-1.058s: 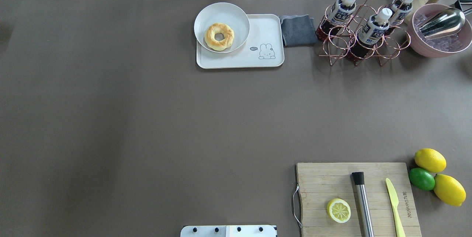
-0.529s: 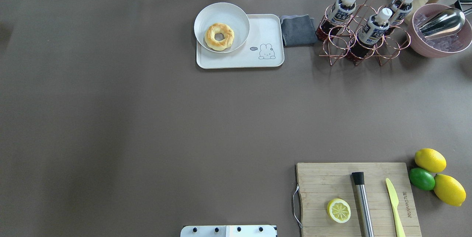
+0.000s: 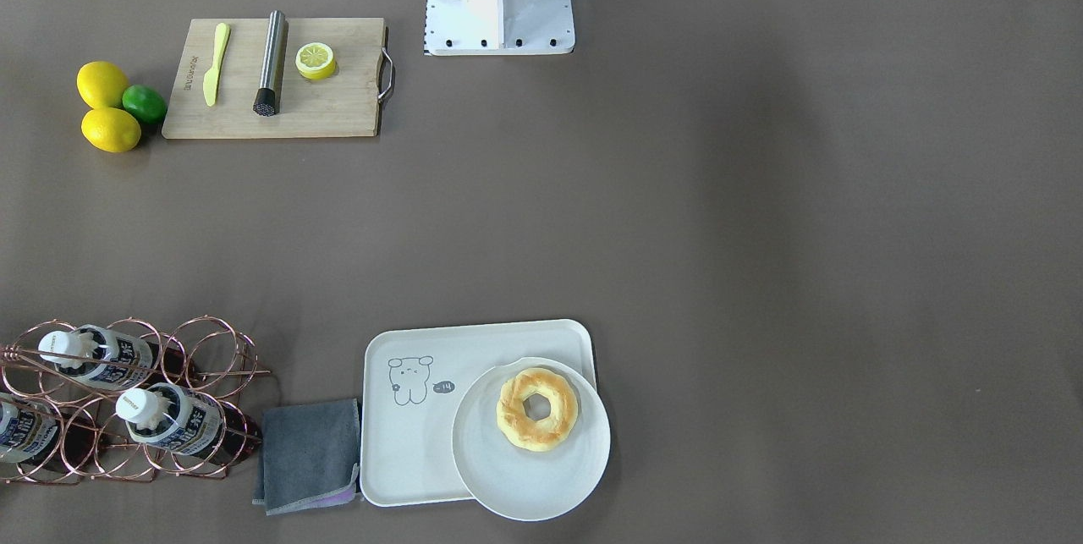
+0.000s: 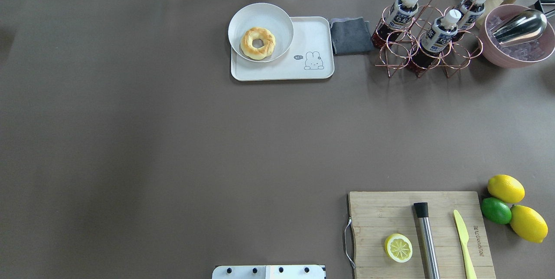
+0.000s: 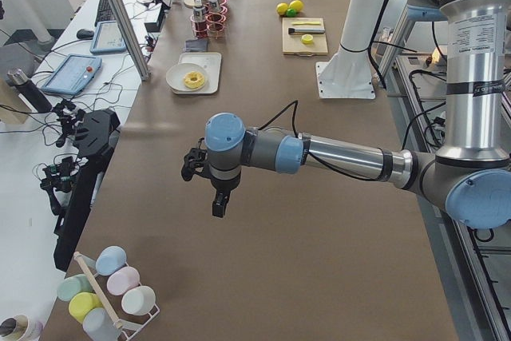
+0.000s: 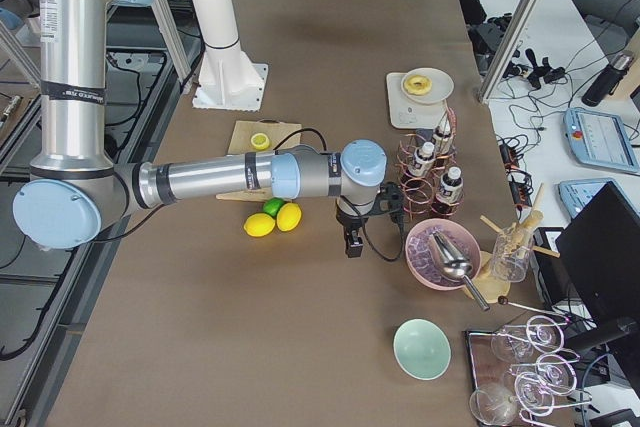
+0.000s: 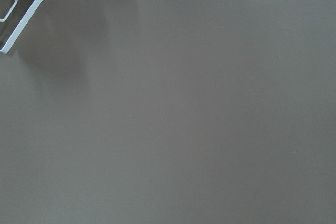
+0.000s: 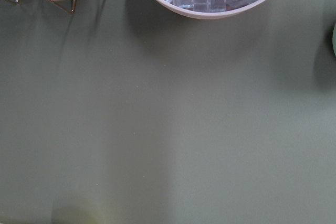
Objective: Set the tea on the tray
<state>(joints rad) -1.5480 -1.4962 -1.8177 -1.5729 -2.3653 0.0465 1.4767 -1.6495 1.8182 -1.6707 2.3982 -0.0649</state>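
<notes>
Three tea bottles with white caps stand in a copper wire rack at the far right; they also show in the front view. The white tray with the cartoon rabbit lies left of the rack, with a round plate and a doughnut on its left part. The left gripper hangs over bare table far from the tray. The right gripper hangs near the rack and the pink bowl. I cannot tell whether either is open or shut.
A grey cloth lies between tray and rack. A pink bowl of ice with a metal scoop stands right of the rack. A cutting board with lemon half, muddler and knife, plus lemons, sits near right.
</notes>
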